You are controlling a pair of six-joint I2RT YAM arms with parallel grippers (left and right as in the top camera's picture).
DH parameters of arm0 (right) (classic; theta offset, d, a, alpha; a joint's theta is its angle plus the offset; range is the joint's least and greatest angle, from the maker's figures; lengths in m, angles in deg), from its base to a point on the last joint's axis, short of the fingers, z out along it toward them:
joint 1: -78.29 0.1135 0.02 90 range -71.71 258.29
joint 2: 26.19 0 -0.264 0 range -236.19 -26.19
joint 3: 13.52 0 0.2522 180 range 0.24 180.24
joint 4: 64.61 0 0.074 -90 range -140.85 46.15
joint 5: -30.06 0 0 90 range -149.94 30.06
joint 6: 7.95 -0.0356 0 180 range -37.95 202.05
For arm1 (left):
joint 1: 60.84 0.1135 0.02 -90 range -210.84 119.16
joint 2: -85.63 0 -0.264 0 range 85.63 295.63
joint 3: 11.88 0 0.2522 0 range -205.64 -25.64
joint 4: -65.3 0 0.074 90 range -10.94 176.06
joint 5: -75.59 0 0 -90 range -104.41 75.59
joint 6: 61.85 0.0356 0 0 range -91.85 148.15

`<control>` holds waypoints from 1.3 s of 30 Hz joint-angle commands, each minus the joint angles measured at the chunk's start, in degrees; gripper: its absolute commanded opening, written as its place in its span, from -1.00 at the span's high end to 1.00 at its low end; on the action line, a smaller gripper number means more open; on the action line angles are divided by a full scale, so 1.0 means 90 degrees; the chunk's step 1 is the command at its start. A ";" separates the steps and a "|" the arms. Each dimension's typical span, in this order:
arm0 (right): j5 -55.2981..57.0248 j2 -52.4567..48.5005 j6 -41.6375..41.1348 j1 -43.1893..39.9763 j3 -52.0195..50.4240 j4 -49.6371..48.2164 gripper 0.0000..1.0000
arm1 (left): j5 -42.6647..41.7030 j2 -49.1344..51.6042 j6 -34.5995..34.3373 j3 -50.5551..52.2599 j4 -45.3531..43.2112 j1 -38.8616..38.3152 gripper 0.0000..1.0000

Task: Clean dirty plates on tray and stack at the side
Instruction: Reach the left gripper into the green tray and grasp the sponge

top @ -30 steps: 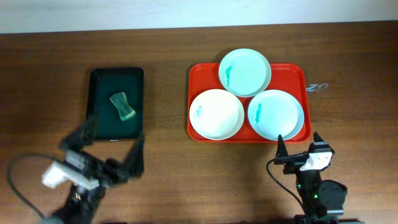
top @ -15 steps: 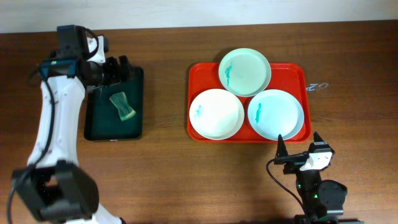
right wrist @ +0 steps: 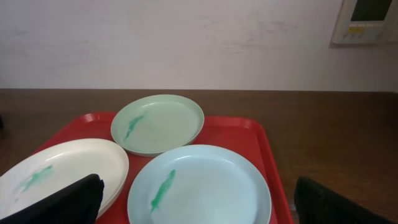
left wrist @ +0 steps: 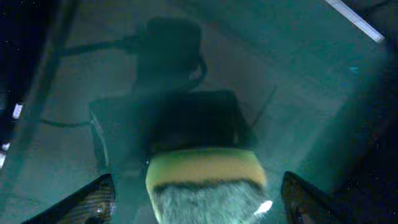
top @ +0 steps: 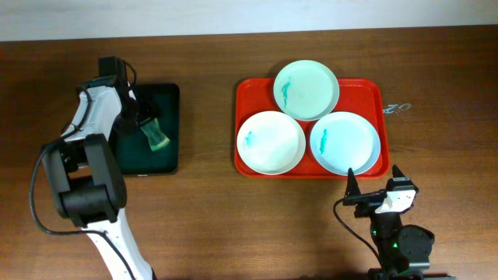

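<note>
This looks like the opening step, fetching the wiper. The left fingers (left wrist: pixel 93 200) are spread wide, one on each side of the sponge (left wrist: pixel 205 180) in the black tray (top: pixel 167 97), not yet closed on it. Next they need to sink and pinch it squarely. The right fingers (right wrist: pixel 68 202) hang wide and empty over the surface (top: pixel 202 218), near the red tray (top: pixel 373 89). All three dirty plates (top: pixel 271 142) lie crowded on that tray, edges overlapping, each with a teal smear.
</note>
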 commanded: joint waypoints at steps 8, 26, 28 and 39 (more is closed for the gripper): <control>0.0032 0.0041 0.0041 -0.0029 -0.0056 0.0002 -0.97 | 0.0085 0.0153 -0.0041 -0.0262 0.0270 -0.0080 0.78; 0.0029 0.0041 0.0041 -0.0029 -0.0056 0.0002 -0.97 | -0.0032 0.0153 -0.0039 -0.0328 0.2263 -0.0085 -0.98; 0.0032 0.0041 0.0041 -0.0029 -0.0056 0.0002 -0.97 | -0.0032 0.0153 -0.0039 -0.0328 0.2540 -0.0085 -0.98; 0.0029 0.0041 0.0041 -0.0029 -0.0056 0.0002 -0.97 | -0.0032 0.0240 -0.0039 -0.0272 0.2246 -0.0087 -0.62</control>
